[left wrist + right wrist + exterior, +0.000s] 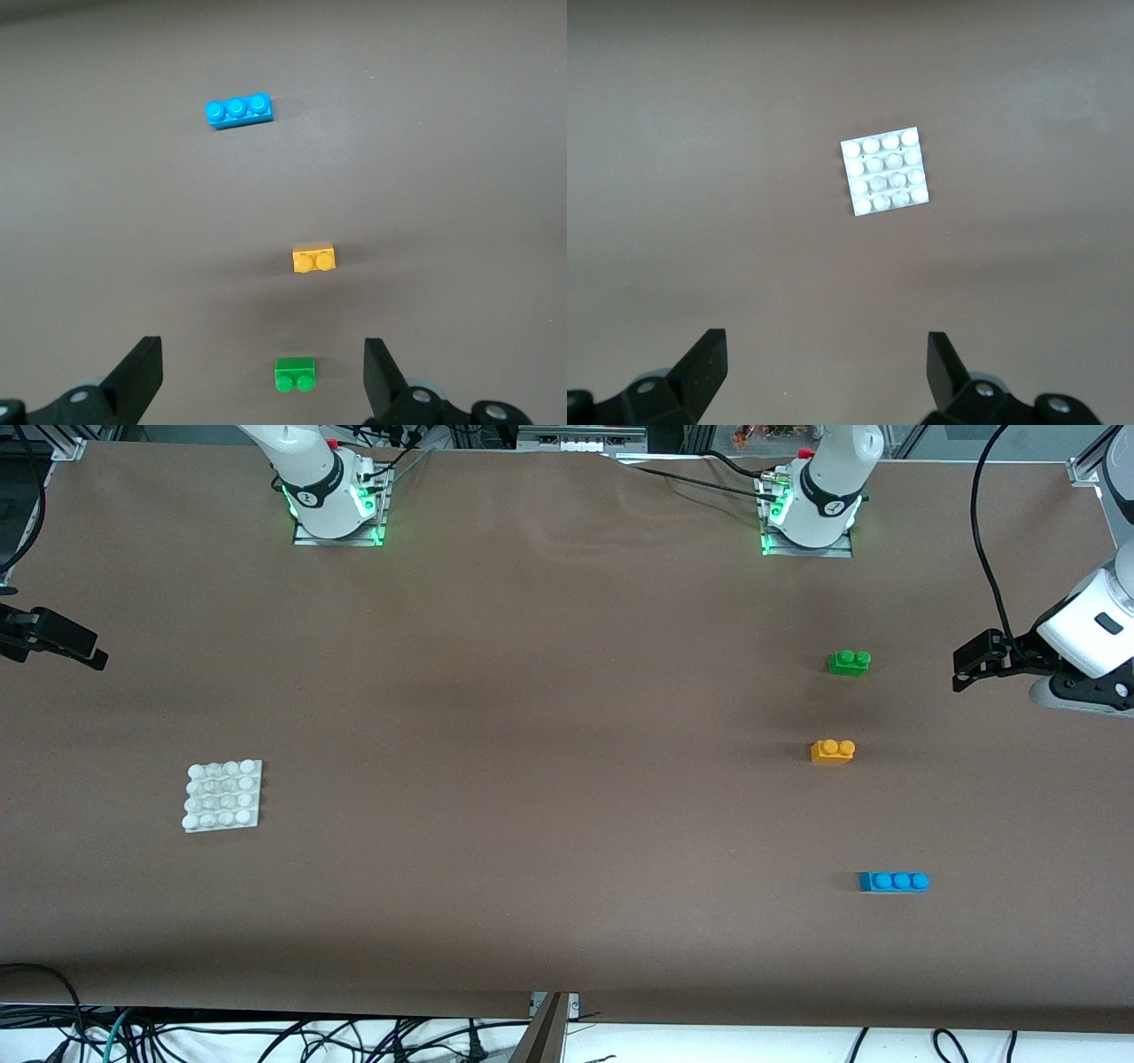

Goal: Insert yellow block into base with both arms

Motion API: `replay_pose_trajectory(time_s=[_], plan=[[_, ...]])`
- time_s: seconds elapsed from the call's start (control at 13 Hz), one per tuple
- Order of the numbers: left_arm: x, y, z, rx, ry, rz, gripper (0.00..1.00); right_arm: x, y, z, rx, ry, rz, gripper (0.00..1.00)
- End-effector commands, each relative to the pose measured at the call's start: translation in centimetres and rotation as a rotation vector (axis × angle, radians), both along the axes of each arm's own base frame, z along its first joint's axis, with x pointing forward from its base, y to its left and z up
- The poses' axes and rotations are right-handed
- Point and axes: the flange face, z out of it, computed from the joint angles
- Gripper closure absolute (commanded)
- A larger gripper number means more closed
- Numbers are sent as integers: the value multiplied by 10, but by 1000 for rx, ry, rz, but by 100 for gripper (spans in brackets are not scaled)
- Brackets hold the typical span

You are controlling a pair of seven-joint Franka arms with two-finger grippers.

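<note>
Bricks are spread over the brown table (549, 779) toward the left arm's end. The yellow block (833, 751), an orange-yellow brick with two round studs, is found lying flat on the table between two others: a green two-stud brick (849, 662) is placed farther from the front camera, and a longer blue three-stud brick (893, 881) is placed nearer to it. All three are set well apart from one another, and none is touched by a gripper.

The base (223, 794), a flat square white plate with a four-by-four grid of round studs, is seen toward the right arm's end of the table, well apart from the bricks.

The left gripper (967, 671) is held in the air over the table's edge at the left arm's end, beside the green brick's row. In the left wrist view its fingers (140, 372) are shown spread wide, with nothing between them; the green brick (295, 374), the yellow block (314, 258) and the blue brick (238, 110) are seen on the table below.

The right gripper (84, 657) is held over the table's edge at the right arm's end. In the right wrist view its fingers (704, 367) are likewise shown spread and empty, and the base (886, 171) is seen on the table below.
</note>
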Motion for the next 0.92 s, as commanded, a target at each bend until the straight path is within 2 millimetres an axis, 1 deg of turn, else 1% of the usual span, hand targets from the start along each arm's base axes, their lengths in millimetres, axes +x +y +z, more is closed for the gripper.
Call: replay_pose_trajectory(time_s=[0.0, 0.08, 0.15, 0.23, 0.31, 0.38, 0.46, 0.69, 0.77, 0.84], plan=[[2, -1, 5, -19, 2, 2, 0, -1, -2, 0, 3, -4, -17, 0], [2, -1, 5, -19, 2, 2, 0, 2, -1, -6, 4, 5, -17, 0], [2, -1, 5, -19, 2, 2, 0, 3, -1, -8, 4, 7, -17, 0], [2, -1, 5, -19, 2, 2, 0, 7, -2, -15, 2, 16, -17, 0], [2, -2, 5, -19, 2, 0, 0, 13, -2, -28, 3, 37, -19, 0], [1, -1, 4, -19, 4, 2, 0, 15, -7, -35, 3, 48, -26, 0], [2, -2, 5, -19, 2, 0, 0, 15, -13, -37, 3, 51, -36, 0], [2, -2, 5, -19, 2, 0, 0, 35, -16, -81, -2, 102, -35, 0], [2, -2, 5, -19, 2, 0, 0, 43, -21, -102, -5, 122, -38, 0], [2, -1, 5, -19, 2, 2, 0, 51, -31, -124, -5, 135, -11, 0]])
